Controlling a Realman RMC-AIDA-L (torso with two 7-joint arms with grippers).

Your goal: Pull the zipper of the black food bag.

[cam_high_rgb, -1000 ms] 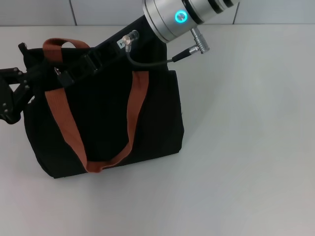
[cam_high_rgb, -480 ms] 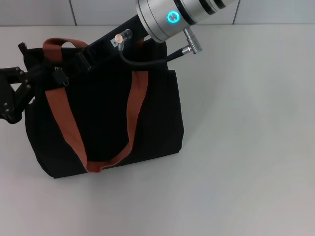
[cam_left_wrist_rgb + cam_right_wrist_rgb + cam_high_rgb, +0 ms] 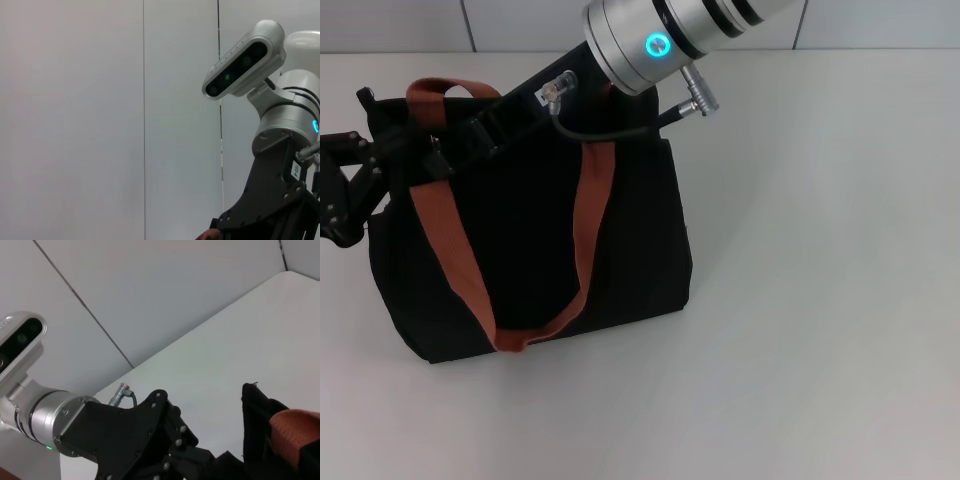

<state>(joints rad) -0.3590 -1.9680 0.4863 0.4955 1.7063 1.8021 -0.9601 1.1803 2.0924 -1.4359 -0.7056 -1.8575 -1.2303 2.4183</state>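
The black food bag (image 3: 530,250) stands at the centre-left of the white table, its two rust-orange straps (image 3: 592,215) hanging over its front. My right gripper (image 3: 465,138) reaches down from the back and lies along the bag's top edge, near the left orange strap. The zipper pull shows as a small metal tab by its fingers, black gripper against black fabric. At the far left, my left gripper (image 3: 380,158) is shut on the bag's upper left corner. The right wrist view shows that left gripper (image 3: 210,457) meeting the bag's corner (image 3: 255,430).
The white table (image 3: 820,300) stretches wide to the right and front of the bag. A grey tiled wall (image 3: 400,25) runs along the back edge. The right arm's silver wrist (image 3: 650,45) and its cable (image 3: 610,125) hang over the bag's top right.
My right arm has slid left along the bag's top edge, its silver wrist shifting left. The bag's top right corner has been drawn slightly left. The left gripper stays put.
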